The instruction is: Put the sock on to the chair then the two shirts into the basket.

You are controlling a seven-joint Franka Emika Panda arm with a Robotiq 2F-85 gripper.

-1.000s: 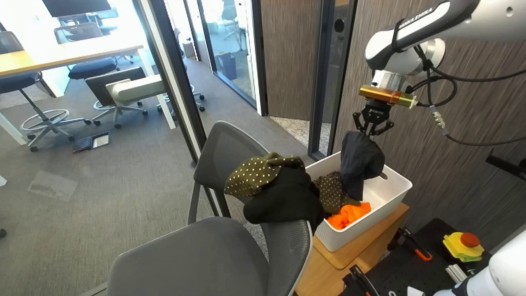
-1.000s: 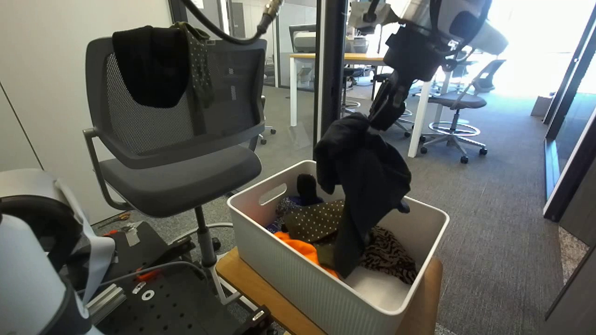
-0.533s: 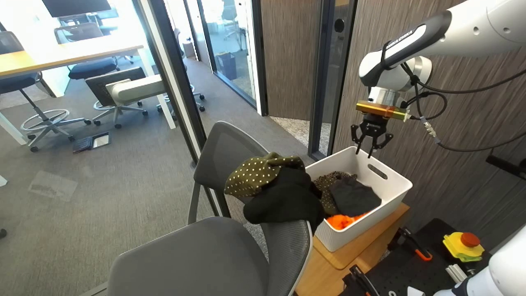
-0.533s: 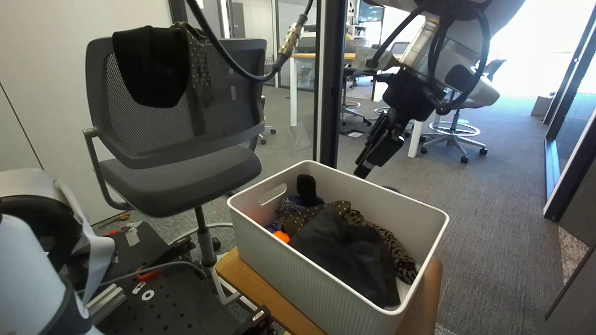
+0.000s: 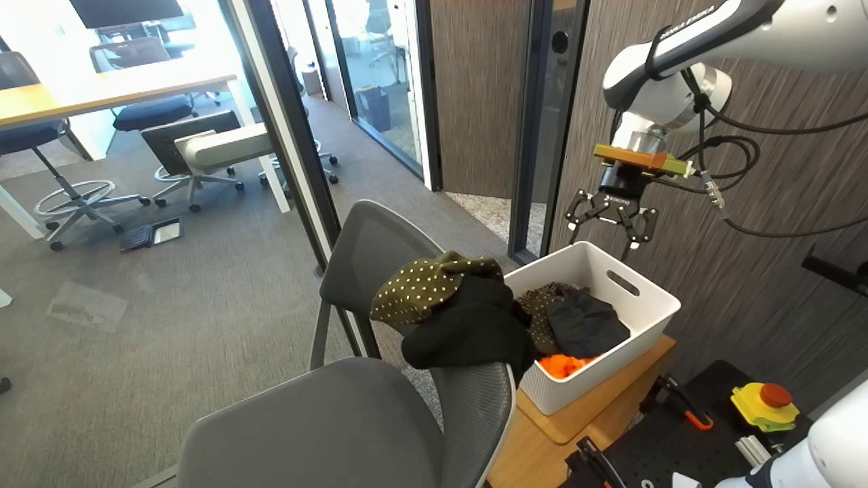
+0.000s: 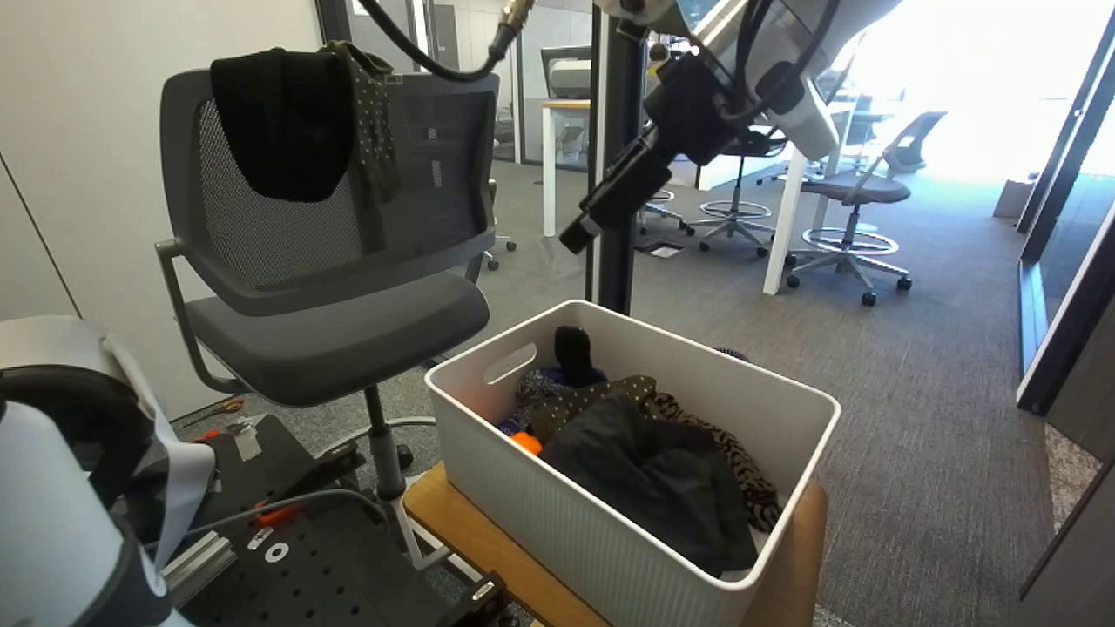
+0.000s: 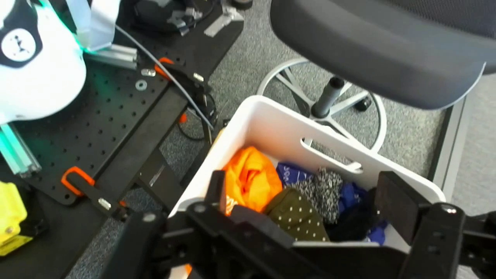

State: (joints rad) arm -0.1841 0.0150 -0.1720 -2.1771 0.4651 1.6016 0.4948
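Observation:
My gripper (image 5: 601,242) hangs above the white basket (image 5: 576,390) with its jaws wide apart and nothing between them. A dark grey shirt (image 6: 658,479) lies crumpled inside the basket. Over the backrest of the grey chair (image 6: 348,335) is draped a black shirt (image 5: 468,332), together with olive cloth with pale dots, the sock (image 5: 417,288). More olive dotted cloth (image 7: 296,215) sits in the basket, partly covered. In the wrist view the basket shows between the fingers (image 7: 403,205), and the dark grey shirt is mostly hidden behind the gripper.
Also in the basket are orange cloth (image 7: 252,178), speckled cloth (image 7: 327,193) and striped cloth (image 6: 736,466). The basket stands on a wooden stand (image 5: 542,440), close beside the chair. A black perforated table (image 7: 104,97) with clamps and a yellow-red button (image 5: 766,405) is near the robot base.
A second ago the gripper was shut on the dark grey shirt above the basket. It let go, the shirt dropped in, the jaws spread, and the arm dipped, then rose.

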